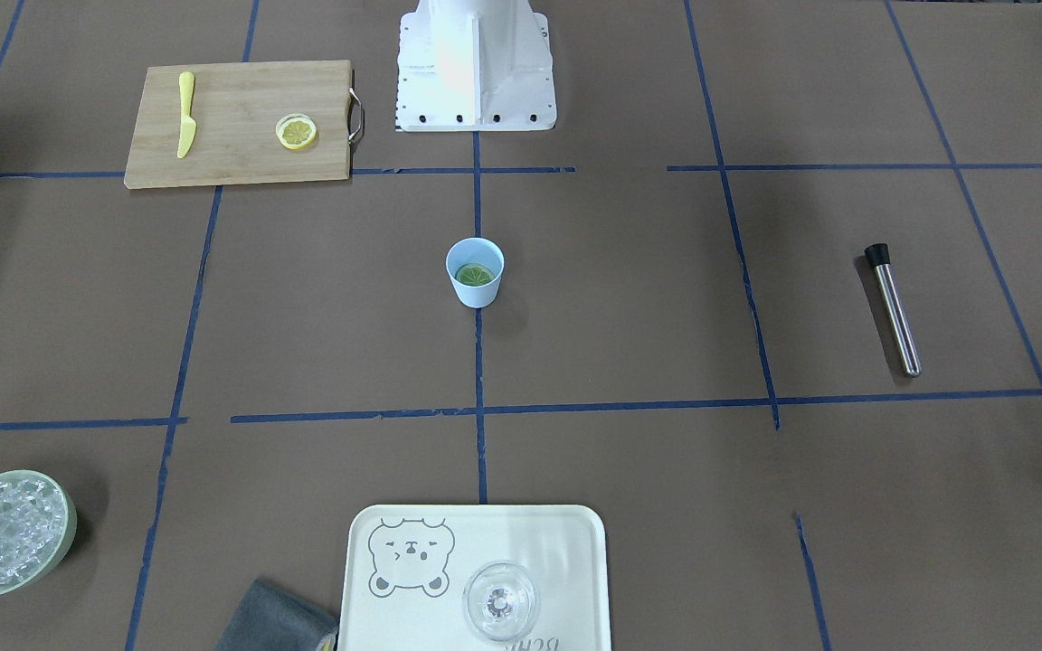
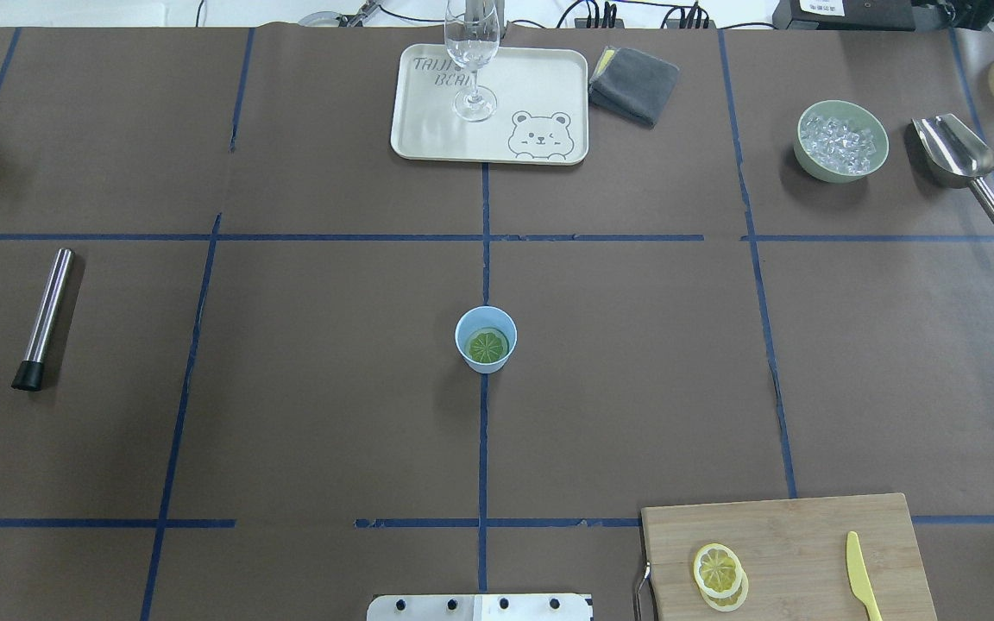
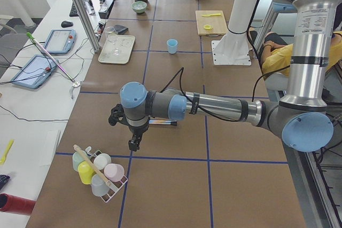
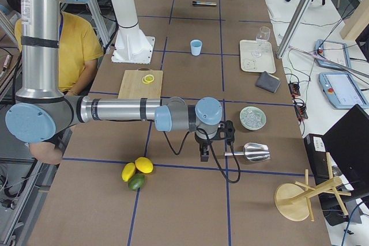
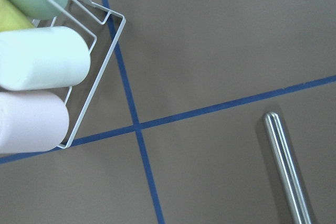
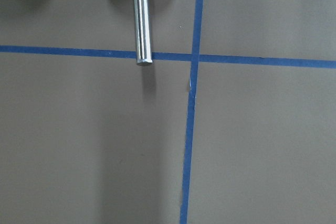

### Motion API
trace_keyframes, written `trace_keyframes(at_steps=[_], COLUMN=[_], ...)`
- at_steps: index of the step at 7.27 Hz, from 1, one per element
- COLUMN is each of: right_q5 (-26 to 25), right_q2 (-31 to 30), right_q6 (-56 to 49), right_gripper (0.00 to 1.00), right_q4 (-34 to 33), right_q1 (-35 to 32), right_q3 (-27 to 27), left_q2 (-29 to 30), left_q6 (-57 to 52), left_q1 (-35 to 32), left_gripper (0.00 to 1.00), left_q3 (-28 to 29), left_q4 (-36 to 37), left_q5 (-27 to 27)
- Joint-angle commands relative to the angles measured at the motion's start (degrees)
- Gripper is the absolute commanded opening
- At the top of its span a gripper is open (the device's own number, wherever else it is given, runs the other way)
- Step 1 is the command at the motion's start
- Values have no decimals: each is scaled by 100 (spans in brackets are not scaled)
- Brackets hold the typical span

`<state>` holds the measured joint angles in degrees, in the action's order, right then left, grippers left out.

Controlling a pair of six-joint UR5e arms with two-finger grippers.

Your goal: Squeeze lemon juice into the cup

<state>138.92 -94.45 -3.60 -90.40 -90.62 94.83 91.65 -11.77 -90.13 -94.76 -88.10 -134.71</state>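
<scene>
The light-blue cup [image 1: 475, 271] stands at the table's middle [image 2: 486, 339], with a greenish round slice lying in its bottom. Two yellow lemon slices [image 2: 719, 572] lie overlapping on the wooden cutting board [image 2: 808, 535]; the front-facing view shows them as one slice [image 1: 296, 132]. Both arms are far from the cup. My left gripper [image 3: 133, 143] hangs over the table's left end beside a rack of cups. My right gripper [image 4: 204, 156] hangs over the right end near a steel scoop. Neither wrist view shows fingers, but both grippers are open.
A yellow knife [image 2: 861, 586] lies on the board. A steel rod [image 2: 47, 315] lies at the left. At the far side are a tray [image 2: 428, 129] with a clear glass [image 2: 471, 60], a grey cloth [image 2: 633, 82], the ice bowl [image 2: 842, 142] and the scoop [image 2: 954, 155].
</scene>
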Motion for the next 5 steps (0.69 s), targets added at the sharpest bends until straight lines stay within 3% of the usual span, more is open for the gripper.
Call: trace_keyframes(at_steps=[1, 3, 5], right_q5=[109, -14, -198], right_q2=[58, 111, 111], right_q6=[-238, -237, -246], right_gripper=[100, 100, 100], right_q4=[-335, -1186, -1216], right_q1=[-123, 262, 291], right_q3=[69, 735, 782], left_q2=[-7, -182, -121], left_q6=[-18, 648, 659], left_q1=[-40, -40, -31], left_gripper=[100, 100, 100], left_q3=[193, 54, 19], left_q4=[74, 153, 466], left_q5=[-20, -431, -433])
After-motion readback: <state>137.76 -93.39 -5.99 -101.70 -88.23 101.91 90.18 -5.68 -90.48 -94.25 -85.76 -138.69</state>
